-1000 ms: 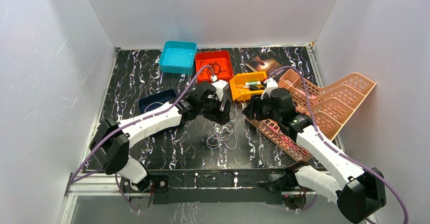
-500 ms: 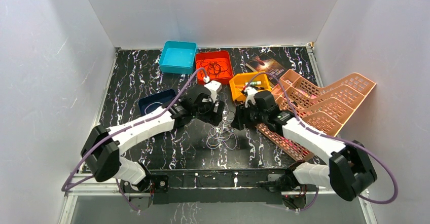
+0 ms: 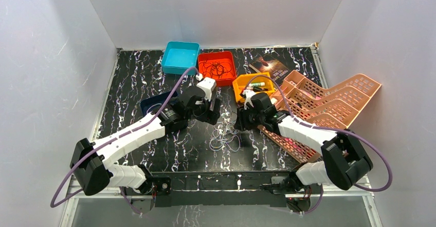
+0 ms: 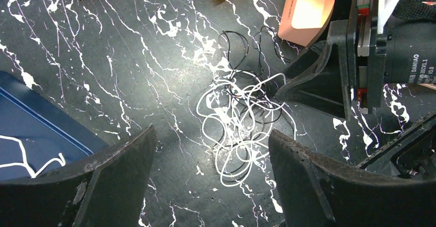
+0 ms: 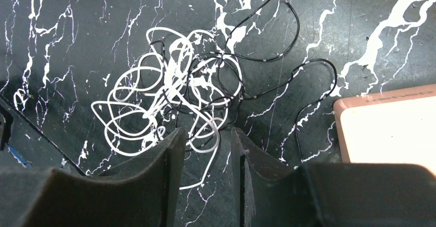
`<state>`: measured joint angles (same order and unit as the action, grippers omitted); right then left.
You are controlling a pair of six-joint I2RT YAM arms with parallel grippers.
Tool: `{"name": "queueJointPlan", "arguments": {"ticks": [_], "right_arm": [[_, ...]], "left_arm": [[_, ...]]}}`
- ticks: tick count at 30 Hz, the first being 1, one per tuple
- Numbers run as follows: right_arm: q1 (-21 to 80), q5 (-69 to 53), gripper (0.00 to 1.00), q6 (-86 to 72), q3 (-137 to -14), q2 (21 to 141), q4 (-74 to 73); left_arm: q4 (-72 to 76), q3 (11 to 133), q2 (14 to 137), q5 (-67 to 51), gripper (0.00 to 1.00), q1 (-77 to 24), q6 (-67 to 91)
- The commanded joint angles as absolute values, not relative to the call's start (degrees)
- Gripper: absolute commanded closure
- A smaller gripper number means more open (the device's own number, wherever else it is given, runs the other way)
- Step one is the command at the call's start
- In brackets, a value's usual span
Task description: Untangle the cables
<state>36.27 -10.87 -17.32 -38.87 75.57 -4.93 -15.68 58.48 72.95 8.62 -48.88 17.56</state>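
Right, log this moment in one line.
cables: tangled heap | left gripper: open, by heap | right gripper: part open, straddling white loop

Both arms (image 3: 134,133) are white with black joints (image 3: 95,168), purple hoses (image 3: 177,85) and black end effector fingers (image 4: 319,186).

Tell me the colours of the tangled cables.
The cables are white and black; the right wrist view shows it best.

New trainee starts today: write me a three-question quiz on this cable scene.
1. True or false: the left fingers are clamped on the cables.
2. Which tray holds more black cable? A teal, B red, C navy.
3. Name the two colours of those tangled cables.
Key: 1 false, the fingers stand open. 2 B, the red tray. 3 white and black.
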Motion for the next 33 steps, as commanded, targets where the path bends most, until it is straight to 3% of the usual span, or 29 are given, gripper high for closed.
{"name": "queueJointPlan", "arguments": {"ticks": [1,7,14,21,28,33], "right_arm": [[36.2,-12.1,0.55,-17.4,-39.7,76.3,1.0],[36.3,-11.1,0.61,-18.7,-37.9,76.3,5.6],[36.3,-10.3,0.85,-17.7,-37.8,75.4,6.4],[36.3,-13.2,1.0,-15.4,-38.9,74.4,3.4],[36.2,-17.8,1.0,-14.3,-43.1,69.5,-2.5],[36.2,-22.5,1.0,-13.8,-48.5,67.0,-6.2]], "left_arm": [[-17.1,58.1,71.0,8.6,0.21,-49.1,17.0],[-17.6,57.8,69.9,8.5,0.21,-49.1,16.8],[-17.7,57.5,68.9,9.3,0.21,-49.1,16.9],[-17.1,57.2,67.8,10.7,0.2,-49.1,16.1],[-15.1,56.9,65.3,7.4,0.18,-49.1,14.3],[-8.0,54.0,60.3,4.5,0.1,-49.1,13.4]]}}
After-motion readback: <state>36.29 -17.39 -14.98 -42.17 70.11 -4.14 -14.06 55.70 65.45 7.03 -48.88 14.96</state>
